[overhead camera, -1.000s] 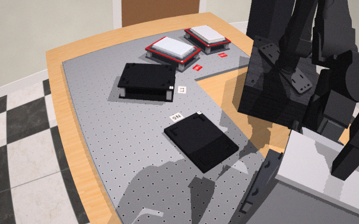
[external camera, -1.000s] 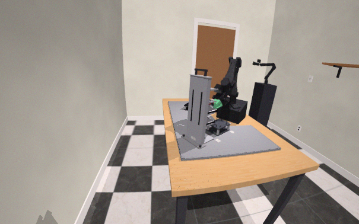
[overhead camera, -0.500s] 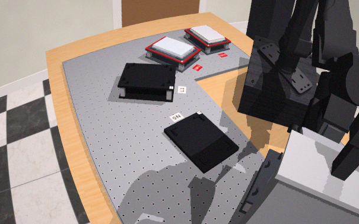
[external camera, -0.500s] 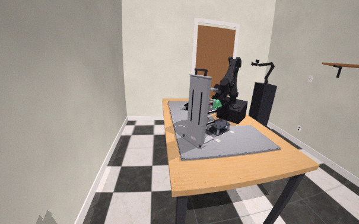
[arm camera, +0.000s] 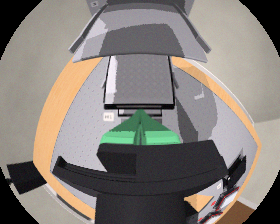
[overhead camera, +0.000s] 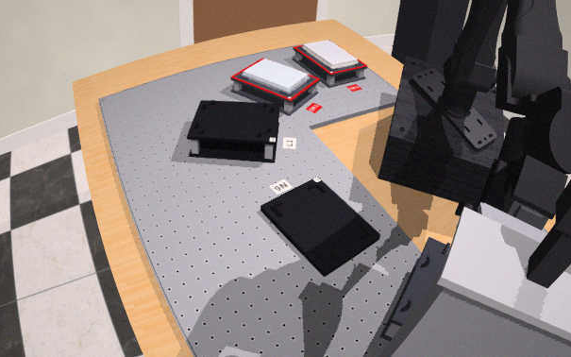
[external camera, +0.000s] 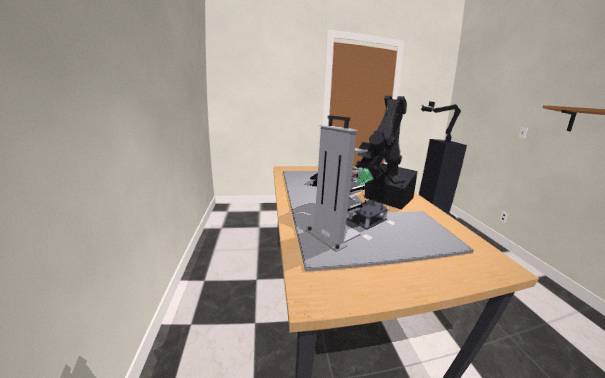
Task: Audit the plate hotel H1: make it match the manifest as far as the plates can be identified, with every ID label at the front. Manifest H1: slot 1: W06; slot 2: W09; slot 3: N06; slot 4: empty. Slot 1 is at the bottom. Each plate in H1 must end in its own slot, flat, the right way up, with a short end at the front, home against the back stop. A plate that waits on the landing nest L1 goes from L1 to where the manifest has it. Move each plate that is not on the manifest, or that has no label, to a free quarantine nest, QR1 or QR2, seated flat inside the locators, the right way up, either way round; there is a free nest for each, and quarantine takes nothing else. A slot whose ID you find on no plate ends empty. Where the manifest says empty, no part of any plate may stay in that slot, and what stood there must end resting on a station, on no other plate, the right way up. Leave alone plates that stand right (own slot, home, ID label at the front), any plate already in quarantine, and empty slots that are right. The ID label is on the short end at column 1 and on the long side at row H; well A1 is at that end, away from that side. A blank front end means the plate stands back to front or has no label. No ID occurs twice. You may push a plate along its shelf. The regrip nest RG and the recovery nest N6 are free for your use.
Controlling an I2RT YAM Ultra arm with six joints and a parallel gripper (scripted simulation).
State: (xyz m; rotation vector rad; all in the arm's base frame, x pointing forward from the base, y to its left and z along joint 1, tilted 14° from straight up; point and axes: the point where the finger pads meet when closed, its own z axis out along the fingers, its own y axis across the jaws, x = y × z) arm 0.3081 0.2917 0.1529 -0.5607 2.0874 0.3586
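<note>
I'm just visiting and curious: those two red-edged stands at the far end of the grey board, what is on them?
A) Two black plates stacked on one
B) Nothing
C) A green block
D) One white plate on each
D: each red-edged stand carries a white plate on top.

wooden table (external camera: 391, 295) with dark angled legs (external camera: 476, 336), grey perforated board (external camera: 416, 237) on top. floor is black/white checker tile (external camera: 226, 300), white baseboard (external camera: 166, 300) along the walls. brown door (external camera: 363, 82) in a white frame behind the table. black pedestal (external camera: 442, 172) beside the table's far corner, carrying a small jointed camera arm (external camera: 445, 111). wooden wall shelf (external camera: 591, 111) on a black bracket on the right wall, white switch plate (external camera: 523, 132) and outlet (external camera: 504, 216) below it.
</note>
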